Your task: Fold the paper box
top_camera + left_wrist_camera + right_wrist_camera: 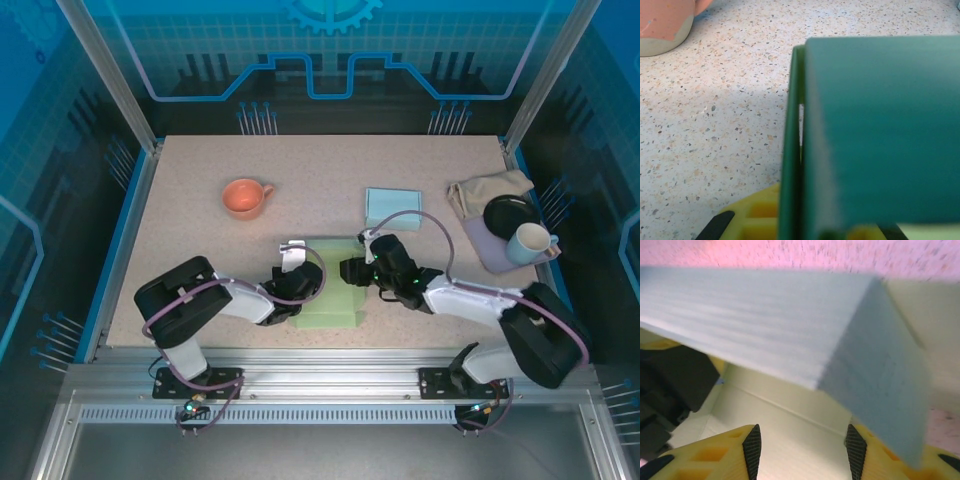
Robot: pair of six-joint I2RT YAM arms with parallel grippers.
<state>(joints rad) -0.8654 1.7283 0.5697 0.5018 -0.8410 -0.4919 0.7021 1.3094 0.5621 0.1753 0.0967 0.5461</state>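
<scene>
Left claw [297, 283] clenched on the left wall of the paper box [335, 305], which sits mid-table by the front edge. I judge a firm, steady pinch is needed so that wall stands upright. Right claw [803, 452] released, pads apart over the box floor, raised flap just ahead; best pressed slowly along its crease without dragging the box.

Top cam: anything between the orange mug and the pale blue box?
No, just bare speckled tabletop between the orange mug and the pale blue box, per the top view.
</scene>
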